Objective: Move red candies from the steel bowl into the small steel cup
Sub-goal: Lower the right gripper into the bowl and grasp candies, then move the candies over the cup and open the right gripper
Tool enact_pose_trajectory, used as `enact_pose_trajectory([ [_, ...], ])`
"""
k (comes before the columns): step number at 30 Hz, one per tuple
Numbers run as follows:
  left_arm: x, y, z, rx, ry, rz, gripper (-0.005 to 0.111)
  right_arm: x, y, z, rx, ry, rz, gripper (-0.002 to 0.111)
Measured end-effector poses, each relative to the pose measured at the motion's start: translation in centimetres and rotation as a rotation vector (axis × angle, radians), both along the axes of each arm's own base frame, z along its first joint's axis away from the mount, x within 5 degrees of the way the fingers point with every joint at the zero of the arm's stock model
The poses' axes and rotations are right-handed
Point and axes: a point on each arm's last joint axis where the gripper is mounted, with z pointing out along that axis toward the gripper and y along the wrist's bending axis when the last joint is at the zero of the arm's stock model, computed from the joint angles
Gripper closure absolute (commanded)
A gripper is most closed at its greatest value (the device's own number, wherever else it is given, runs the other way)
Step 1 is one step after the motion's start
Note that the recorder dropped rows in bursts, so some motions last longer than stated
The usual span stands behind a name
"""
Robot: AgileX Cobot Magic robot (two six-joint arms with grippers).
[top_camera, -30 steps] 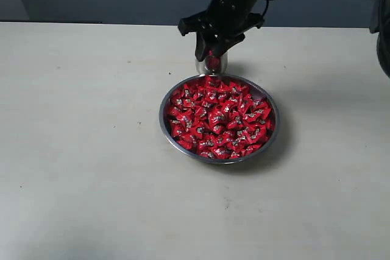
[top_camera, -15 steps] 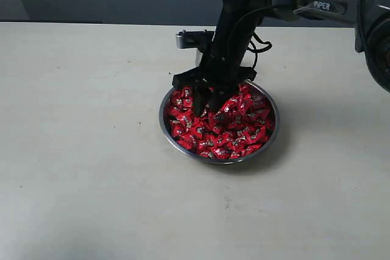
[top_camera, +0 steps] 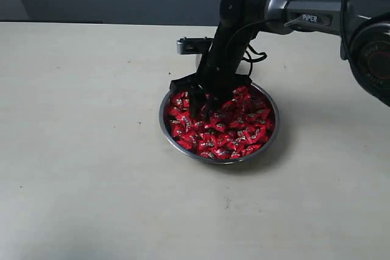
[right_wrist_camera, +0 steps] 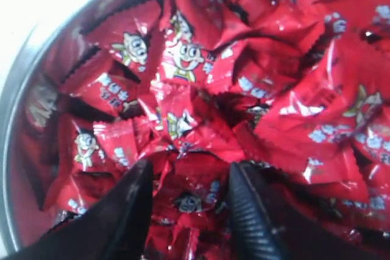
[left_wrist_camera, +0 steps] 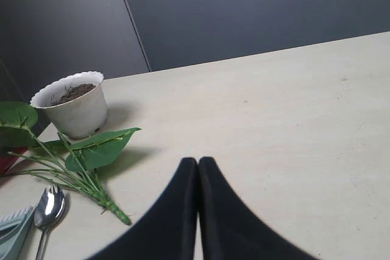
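Observation:
The steel bowl [top_camera: 219, 160] sits mid-table, heaped with red candies [top_camera: 237, 129]. My right gripper [top_camera: 201, 111] reaches down into the bowl's left half, its fingertips pressed into the pile. In the right wrist view the right gripper [right_wrist_camera: 189, 172] is open, with one red candy [right_wrist_camera: 195, 196] lying between its two black fingers [right_wrist_camera: 247, 211] and the bowl's rim [right_wrist_camera: 18, 89] beside them. The small steel cup is hidden behind the right arm. My left gripper [left_wrist_camera: 198, 161] is shut on nothing above bare table, out of the exterior view.
The left wrist view shows a white plant pot [left_wrist_camera: 70, 105], a leafy green stem [left_wrist_camera: 97, 144] and a metal spoon [left_wrist_camera: 49, 205] on the table. A dark wall runs behind the table's far edge.
My right gripper has come from over the cup down into the bowl, and it has sunk lower into the candies over the last half second.

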Motion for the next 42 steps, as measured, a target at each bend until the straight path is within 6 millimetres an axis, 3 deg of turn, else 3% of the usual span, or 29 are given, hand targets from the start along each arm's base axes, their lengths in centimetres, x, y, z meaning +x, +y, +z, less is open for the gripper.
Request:
enact_pose_trajectory([
  [2, 0.0, 0.0, 0.0, 0.000, 0.000, 0.000, 0.106, 0.0, 0.0, -0.1, -0.002, 0.003, -0.005, 0.078],
  [5, 0.0, 0.0, 0.0, 0.000, 0.000, 0.000, 0.106, 0.1, 0.0, -0.1, -0.001, -0.004, -0.010, 0.104],
  [6, 0.0, 0.0, 0.0, 0.000, 0.000, 0.000, 0.106, 0.1, 0.0, -0.1, -0.003, -0.005, -0.009, 0.108],
  [11, 0.0, 0.0, 0.0, 0.000, 0.000, 0.000, 0.106, 0.2, -0.3, 0.7, -0.019, -0.041, 0.005, 0.108],
  [18, 0.0, 0.0, 0.0, 0.000, 0.000, 0.000, 0.106, 0.0, -0.7, 5.5, 0.013, -0.145, 0.014, 0.109],
  [26, 0.0, 0.0, 0.0, 0.000, 0.000, 0.000, 0.106, 0.2, -1.0, 9.1, 0.075, -0.268, -0.002, 0.109],
  [31, 0.0, 0.0, 0.0, 0.000, 0.000, 0.000, 0.106, 1.0, -1.1, 9.6, 0.108, -0.331, -0.033, 0.109],
  [38, 0.0, 0.0, 0.0, 0.000, 0.000, 0.000, 0.106, 5.2, -3.0, 9.6, 0.165, -0.422, -0.189, 0.109],
  [42, 0.0, 0.0, 0.0, 0.000, 0.000, 0.000, 0.106, 7.6, -3.7, 8.6, 0.216, -0.431, -0.269, 0.109],
])
